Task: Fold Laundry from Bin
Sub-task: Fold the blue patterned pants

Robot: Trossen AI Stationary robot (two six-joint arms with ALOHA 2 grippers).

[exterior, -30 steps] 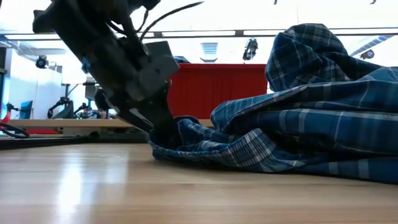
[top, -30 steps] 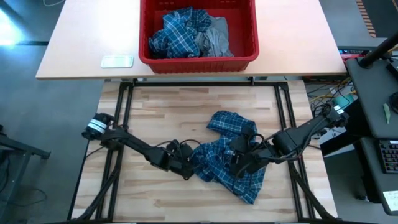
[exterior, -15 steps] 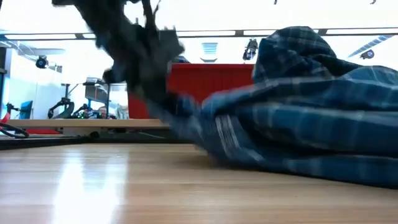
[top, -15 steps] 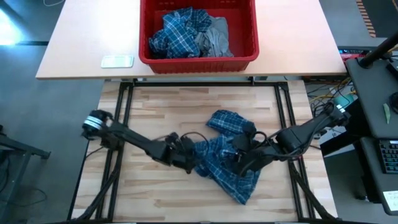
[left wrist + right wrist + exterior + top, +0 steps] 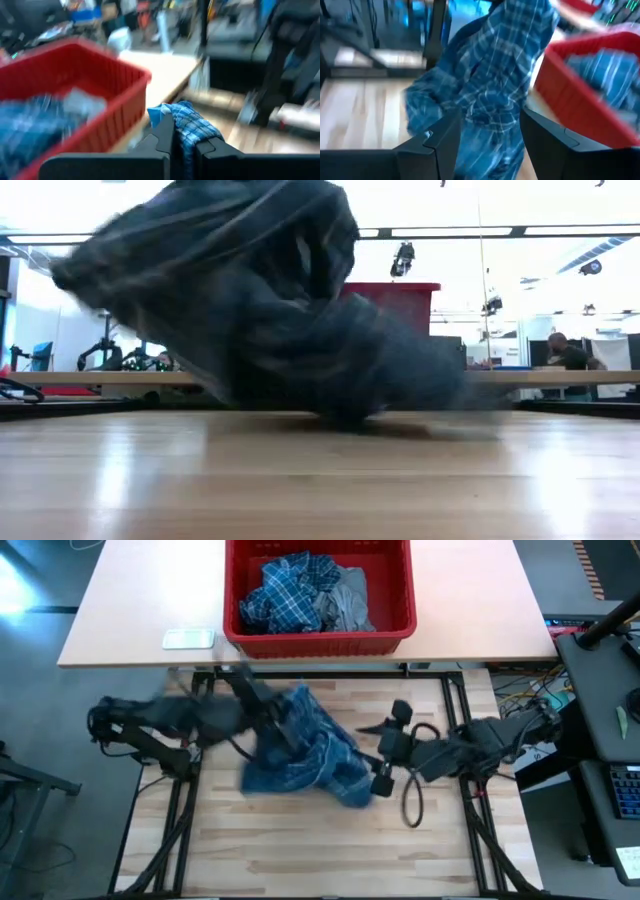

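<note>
From above, the left hand [image 5: 283,728] had a soft plaid shirt [image 5: 305,750] lifted off the wooden worktop [image 5: 300,850], short of the red bin [image 5: 318,635]; spreading it flat looked due next. Its wrist view showed fingers pinching cloth. The right hand [image 5: 383,762] was spread.

A pale butcher-block wooden table [image 5: 300,850] carries a crumpled blue-and-white plaid shirt [image 5: 310,755]. Beyond it, a light tan tabletop [image 5: 130,610] bears a red rectangular plastic bin [image 5: 320,635], with a small pale flat object [image 5: 188,638] just beside the bin.
</note>
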